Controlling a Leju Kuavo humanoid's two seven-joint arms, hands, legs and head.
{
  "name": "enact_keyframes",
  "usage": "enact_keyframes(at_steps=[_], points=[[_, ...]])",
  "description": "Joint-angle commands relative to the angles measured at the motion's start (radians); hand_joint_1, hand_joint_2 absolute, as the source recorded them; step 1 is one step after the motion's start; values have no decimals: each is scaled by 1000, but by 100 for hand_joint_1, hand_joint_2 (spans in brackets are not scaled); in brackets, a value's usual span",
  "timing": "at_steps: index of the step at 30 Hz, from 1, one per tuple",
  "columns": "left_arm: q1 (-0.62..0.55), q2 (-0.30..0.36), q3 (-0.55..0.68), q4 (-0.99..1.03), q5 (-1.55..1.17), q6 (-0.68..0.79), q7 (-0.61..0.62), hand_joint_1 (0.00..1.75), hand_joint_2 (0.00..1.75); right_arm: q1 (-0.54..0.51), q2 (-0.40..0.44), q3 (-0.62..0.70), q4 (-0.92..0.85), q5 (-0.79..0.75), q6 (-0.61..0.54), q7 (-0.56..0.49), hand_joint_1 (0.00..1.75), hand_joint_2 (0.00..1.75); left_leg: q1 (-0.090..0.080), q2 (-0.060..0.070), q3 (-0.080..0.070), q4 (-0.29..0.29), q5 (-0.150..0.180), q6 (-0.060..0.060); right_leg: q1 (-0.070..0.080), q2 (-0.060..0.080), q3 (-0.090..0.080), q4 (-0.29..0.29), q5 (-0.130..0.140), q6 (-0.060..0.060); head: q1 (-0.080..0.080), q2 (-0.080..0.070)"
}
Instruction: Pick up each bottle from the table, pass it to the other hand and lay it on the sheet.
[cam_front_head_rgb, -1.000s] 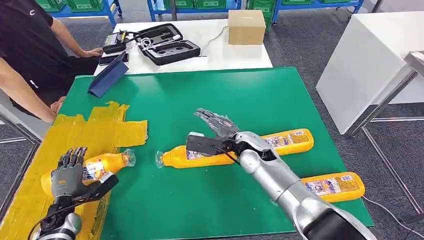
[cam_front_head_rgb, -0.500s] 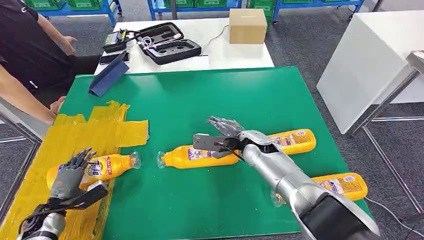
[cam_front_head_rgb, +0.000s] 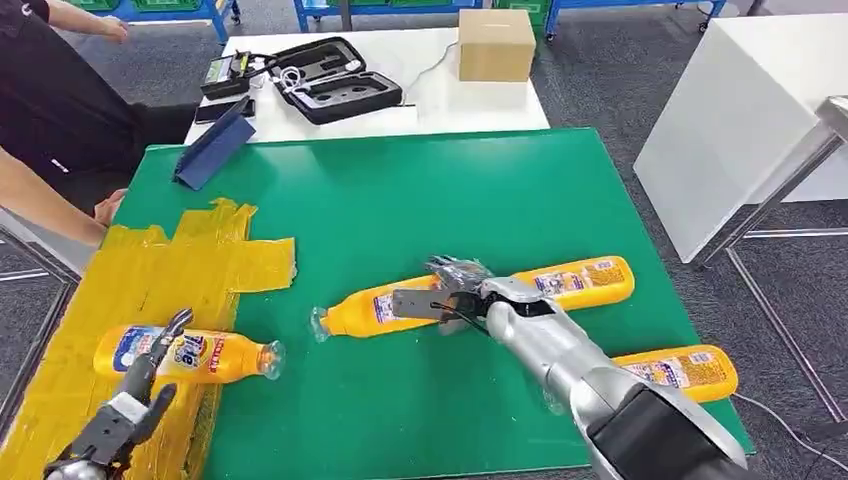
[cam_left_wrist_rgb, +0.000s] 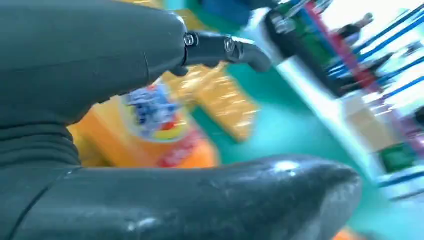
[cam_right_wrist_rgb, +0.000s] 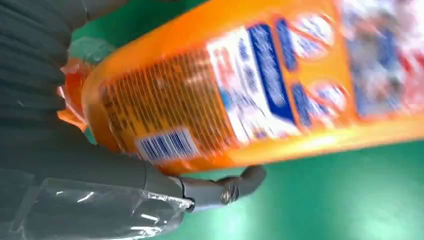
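Note:
An orange bottle (cam_front_head_rgb: 200, 355) (cam_left_wrist_rgb: 150, 130) lies on its side on the yellow sheet (cam_front_head_rgb: 190, 260), cap toward the green mat. My left hand (cam_front_head_rgb: 130, 400) (cam_left_wrist_rgb: 90, 65) hovers just in front of it, fingers spread and holding nothing. My right hand (cam_front_head_rgb: 455, 290) (cam_right_wrist_rgb: 75, 160) hovers open over the base end of the middle bottle (cam_front_head_rgb: 365, 312) (cam_right_wrist_rgb: 260, 85), which lies on the green mat (cam_front_head_rgb: 450, 190): fingers over the top, thumb on the near side. A second bottle (cam_front_head_rgb: 585, 280) lies just behind that hand. A third bottle (cam_front_head_rgb: 680, 372) lies near the mat's right front corner.
A person (cam_front_head_rgb: 40, 120) sits at the left, an arm close to the sheet's far edge. A blue folder (cam_front_head_rgb: 212, 145) leans on the mat's back left corner. Behind the mat are a black case (cam_front_head_rgb: 320, 85) and a cardboard box (cam_front_head_rgb: 495, 45). A white table (cam_front_head_rgb: 740, 110) stands at the right.
My left hand rose from the bottle on the sheet and drew back toward me. My right hand came down from above toward the middle bottle and is still open.

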Motion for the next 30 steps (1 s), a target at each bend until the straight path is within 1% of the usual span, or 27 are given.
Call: enact_keyframes(at_steps=[1,4,5,6,11,12,14,16,17,21,22,23,25,26,27,28,30], points=[[-24,-97,37,-127,46,-66,-43,0,0,33,36,74,116,61,-10,20,0,175,2,1,1,-1,-1,-1,2,-1,2,-3,0,-1,0,0],[-42,-113,26,-119,36,-72,-43,0,0,45,72,104,149,105,-27,67,0,175,3,3,1,-2,-1,-1,3,-1,3,-5,0,-1,0,0],[-44,-118,24,-120,34,-73,-43,0,0,48,79,105,154,108,-31,68,59,175,4,5,2,-3,-1,-1,4,0,3,-6,1,-1,0,0],[-43,-121,23,-123,31,-70,-43,0,0,49,83,103,156,110,-34,68,161,175,2,5,2,-2,-1,-1,2,1,2,-4,0,-1,0,0],[-42,-122,23,-124,31,-70,-43,0,0,47,81,102,157,110,-35,68,161,175,3,10,3,-2,-1,-1,2,5,1,-3,1,-1,0,0],[-40,-124,25,-123,33,-70,-43,0,0,47,80,102,156,110,-36,68,175,175,4,10,2,-3,0,-1,4,5,1,-6,2,-1,0,0],[-44,-148,43,-118,39,-88,-43,0,0,54,83,89,147,111,-59,65,175,175,2,11,5,-2,-1,-1,2,6,2,-3,1,-1,0,0],[-42,-175,57,-134,67,-132,-14,0,0,58,91,74,144,123,-93,70,175,175,2,11,5,-2,-1,-1,2,6,2,-3,1,-1,0,0],[-37,-183,57,-147,67,-136,-13,0,0,61,94,66,141,123,-103,71,175,175,4,10,5,-3,-1,-1,3,5,3,-5,2,-2,0,0],[-13,-209,40,-202,68,-155,0,0,0,64,99,31,127,135,-149,58,175,175,3,12,4,-2,-1,-1,3,7,2,-4,3,-3,0,0],[-4,-216,39,-217,69,-151,13,0,0,66,99,13,114,135,-171,53,175,175,4,11,3,-2,-1,-1,4,5,2,-6,3,-3,0,0],[4,-225,42,-228,78,-152,32,0,0,70,100,-7,100,138,-195,51,175,175,2,12,5,-2,-1,-1,2,7,2,-3,2,-3,0,0],[14,-244,49,-245,101,-152,67,0,0,83,105,-50,71,139,-240,47,175,175,3,14,4,-2,-1,-1,3,8,1,-4,3,-3,0,0],[31,-272,70,-263,187,-187,116,0,0,97,111,-90,25,139,-294,40,175,175,4,14,3,-2,-1,-1,4,8,1,-5,3,-3,0,0],[44,-291,84,-277,245,-209,140,0,0,110,113,-121,-24,138,-330,29,175,175,2,14,3,-1,-2,-1,2,9,0,-2,2,-3,0,0],[58,-293,81,-293,248,-215,141,0,0,119,112,-133,-67,150,-310,44,175,175,4,15,2,-1,-2,-1,4,9,-1,-4,3,-3,0,0],[59,-293,82,-294,249,-216,141,0,0,121,111,-135,-76,153,-306,48,175,175,4,17,1,-1,-2,-2,4,11,-1,-4,3,-3,0,0]])
